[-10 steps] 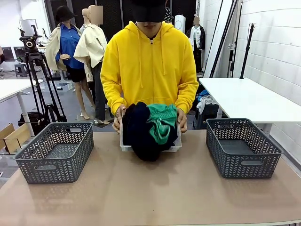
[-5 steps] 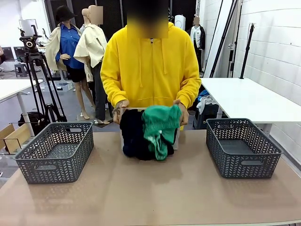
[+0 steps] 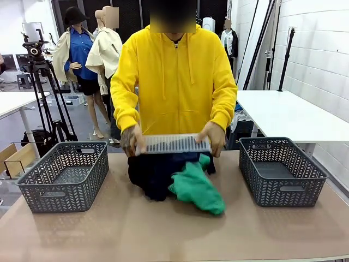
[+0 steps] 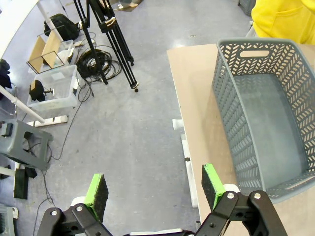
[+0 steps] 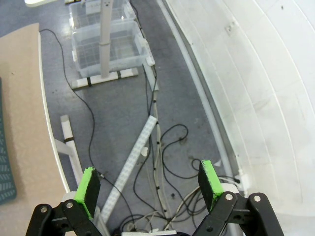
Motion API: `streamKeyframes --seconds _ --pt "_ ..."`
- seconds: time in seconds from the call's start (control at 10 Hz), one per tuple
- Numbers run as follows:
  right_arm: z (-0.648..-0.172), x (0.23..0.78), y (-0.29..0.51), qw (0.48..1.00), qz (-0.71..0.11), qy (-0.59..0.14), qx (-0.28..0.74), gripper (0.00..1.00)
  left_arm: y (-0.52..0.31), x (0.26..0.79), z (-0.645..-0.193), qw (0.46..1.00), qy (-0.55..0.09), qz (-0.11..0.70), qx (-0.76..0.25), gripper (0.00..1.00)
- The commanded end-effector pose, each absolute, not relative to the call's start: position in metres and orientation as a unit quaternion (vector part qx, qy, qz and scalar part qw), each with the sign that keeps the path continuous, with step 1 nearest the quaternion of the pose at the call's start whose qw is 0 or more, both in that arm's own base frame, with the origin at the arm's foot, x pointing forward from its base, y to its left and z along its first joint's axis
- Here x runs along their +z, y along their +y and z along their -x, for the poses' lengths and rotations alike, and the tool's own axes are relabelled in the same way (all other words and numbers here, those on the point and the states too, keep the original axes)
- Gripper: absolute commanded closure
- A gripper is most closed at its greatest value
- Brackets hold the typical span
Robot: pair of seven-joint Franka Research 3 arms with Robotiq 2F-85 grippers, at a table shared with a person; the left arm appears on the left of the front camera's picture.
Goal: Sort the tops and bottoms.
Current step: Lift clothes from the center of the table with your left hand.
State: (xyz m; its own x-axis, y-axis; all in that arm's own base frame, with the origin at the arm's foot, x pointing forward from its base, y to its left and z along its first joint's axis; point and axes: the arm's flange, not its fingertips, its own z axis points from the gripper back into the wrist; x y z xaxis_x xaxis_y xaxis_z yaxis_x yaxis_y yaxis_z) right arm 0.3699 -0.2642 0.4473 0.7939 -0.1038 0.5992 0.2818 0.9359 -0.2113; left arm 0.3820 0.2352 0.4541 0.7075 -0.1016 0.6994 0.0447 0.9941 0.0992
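Both left gripper (image 4: pixel 153 187) and right gripper (image 5: pixel 148 184) gape wide, empty; the tops and bottoms (image 3: pixel 155 177) lie heaped at six o'clock from the person's hands (image 3: pixel 132 142), which grip a tipped tray (image 3: pixel 174 143).

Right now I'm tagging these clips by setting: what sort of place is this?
Probably a robotics lab or recording studio, not a home: a camera tripod beside the table, coiled cables on the grey floor, and a white worktable nearby.

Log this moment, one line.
person: holds tipped tray | clothes pile: between left basket, right basket | left hand: open | right hand: open
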Motion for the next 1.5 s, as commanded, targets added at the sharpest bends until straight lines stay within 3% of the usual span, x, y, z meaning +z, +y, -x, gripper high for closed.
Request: streamKeyframes --seconds 0.0,1.4 --pt "-0.3698 0.4471 -0.265 0.937 0.147 -0.301 -0.098 0.0 0.2374 0.453 -0.3809 0.923 -0.381 -0.037 -0.041 0.0" --pt "-0.3698 0.4471 -0.265 0.937 0.147 -0.301 -0.098 0.0 0.2374 0.453 -0.3809 0.923 -0.381 -0.037 -0.041 0.0"
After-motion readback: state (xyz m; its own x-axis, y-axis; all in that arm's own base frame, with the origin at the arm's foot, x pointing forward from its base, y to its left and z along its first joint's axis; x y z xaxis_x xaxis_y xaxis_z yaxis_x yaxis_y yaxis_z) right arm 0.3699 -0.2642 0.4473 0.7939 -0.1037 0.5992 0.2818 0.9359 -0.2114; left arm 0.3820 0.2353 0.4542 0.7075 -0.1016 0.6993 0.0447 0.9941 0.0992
